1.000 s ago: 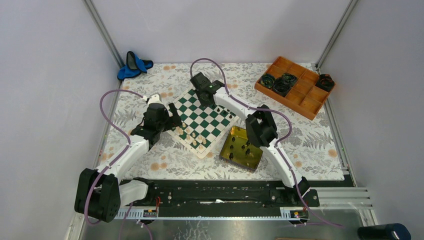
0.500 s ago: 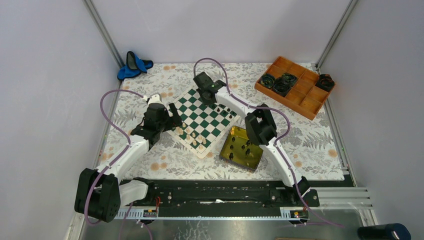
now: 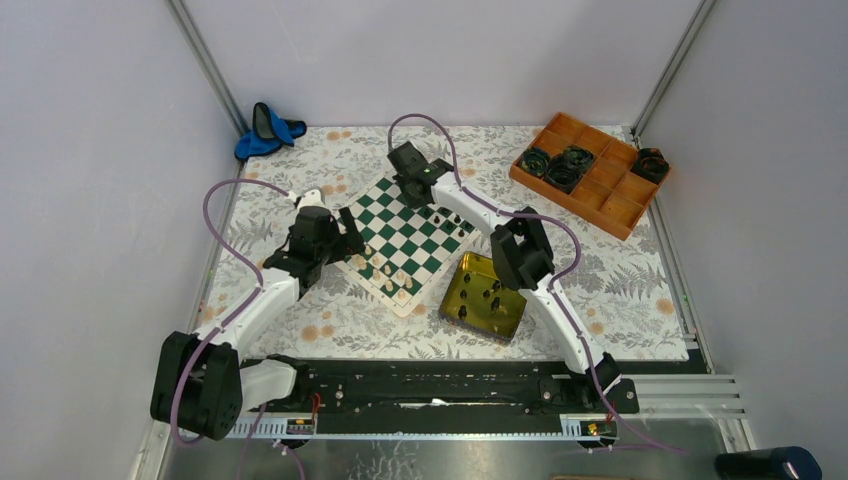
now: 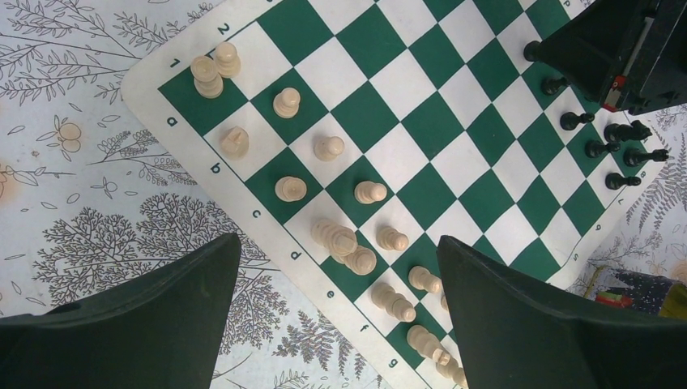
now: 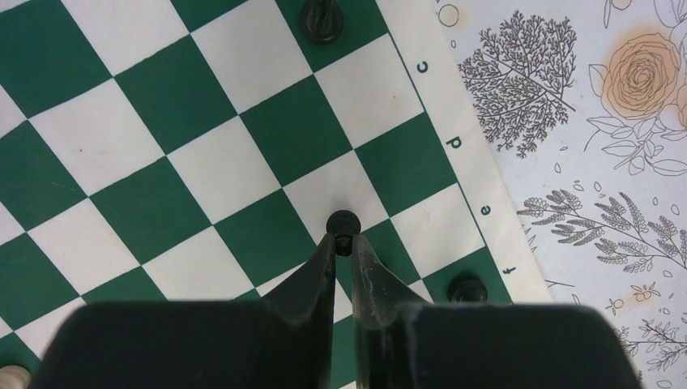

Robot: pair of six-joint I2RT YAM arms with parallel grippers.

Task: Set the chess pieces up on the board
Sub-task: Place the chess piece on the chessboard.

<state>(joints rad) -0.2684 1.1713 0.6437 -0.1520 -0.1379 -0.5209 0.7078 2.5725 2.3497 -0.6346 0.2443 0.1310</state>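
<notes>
- Two grippers hang over the board (image 3: 402, 238).
- Right gripper (image 5: 343, 240): jaws narrow, the tips pinching the head of a black pawn (image 5: 343, 221) that stands on a white square, one row in from the lettered edge.
- Left gripper (image 4: 337, 241): jaws wide and empty, above the cream-white pieces (image 4: 331, 147) along the board's near rows.
- Several dark pieces (image 3: 487, 292) lie in the yellow tin tray (image 3: 447, 300) beside the board.

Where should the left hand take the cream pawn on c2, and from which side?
Probably just under the round head of the cream pawn, coming straight down. It stands upright on the board, and its neighbours stand about a square away, leaving room for the open left hand.
</notes>
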